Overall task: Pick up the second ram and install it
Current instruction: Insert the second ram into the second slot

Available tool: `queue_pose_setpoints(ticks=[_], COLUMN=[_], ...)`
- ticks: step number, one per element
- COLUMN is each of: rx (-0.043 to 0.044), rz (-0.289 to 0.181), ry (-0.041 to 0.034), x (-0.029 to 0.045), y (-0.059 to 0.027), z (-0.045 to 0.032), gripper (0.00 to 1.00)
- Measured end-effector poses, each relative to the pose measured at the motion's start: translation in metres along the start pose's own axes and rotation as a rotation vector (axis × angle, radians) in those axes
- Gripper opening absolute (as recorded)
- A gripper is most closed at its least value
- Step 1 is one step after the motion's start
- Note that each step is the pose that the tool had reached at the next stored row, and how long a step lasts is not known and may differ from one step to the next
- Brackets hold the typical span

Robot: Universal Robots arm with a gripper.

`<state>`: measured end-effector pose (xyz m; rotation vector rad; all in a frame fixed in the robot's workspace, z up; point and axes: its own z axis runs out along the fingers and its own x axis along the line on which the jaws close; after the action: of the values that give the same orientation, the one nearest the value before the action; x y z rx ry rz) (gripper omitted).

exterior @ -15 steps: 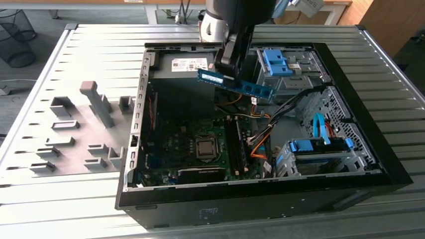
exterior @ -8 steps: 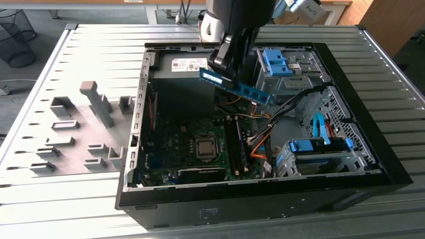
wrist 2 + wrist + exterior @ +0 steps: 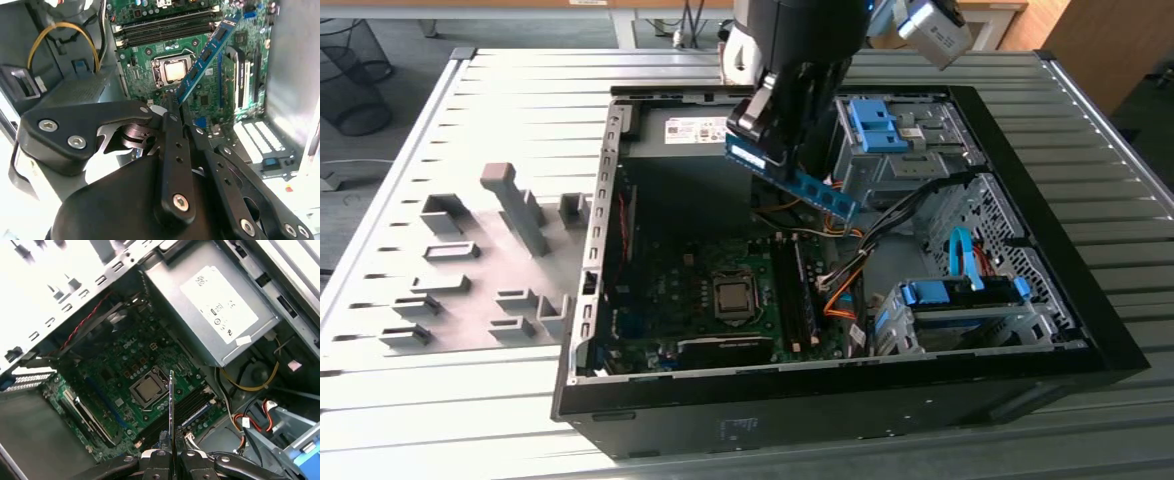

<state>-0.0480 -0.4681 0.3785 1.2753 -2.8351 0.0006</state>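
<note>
One long blue-green circuit-board ram stick (image 3: 205, 55) is clamped in the black gripper (image 3: 170, 456), held tilted above the black memory slots (image 3: 165, 30); misalignment risks jamming.

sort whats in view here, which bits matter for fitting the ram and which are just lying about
In the job:
- second ram, held above the motherboard
- tool, shut on it
- memory slots

Lying about:
- grey holder blocks
- power supply
- blue drive caddy

The arm (image 3: 807, 60) is running off the top edge in the exterior view. Its gripper (image 3: 175, 112) is covering part of the ram stick (image 3: 205, 55).
</note>
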Motion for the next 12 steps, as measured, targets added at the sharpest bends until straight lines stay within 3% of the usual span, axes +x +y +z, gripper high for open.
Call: queue_pose_setpoints(ticks=[12], rx=[-0.0057], rz=[0.213], ry=[-0.0021], x=[-0.0002], y=[-0.0001], z=[0.0069], gripper=[0.14])
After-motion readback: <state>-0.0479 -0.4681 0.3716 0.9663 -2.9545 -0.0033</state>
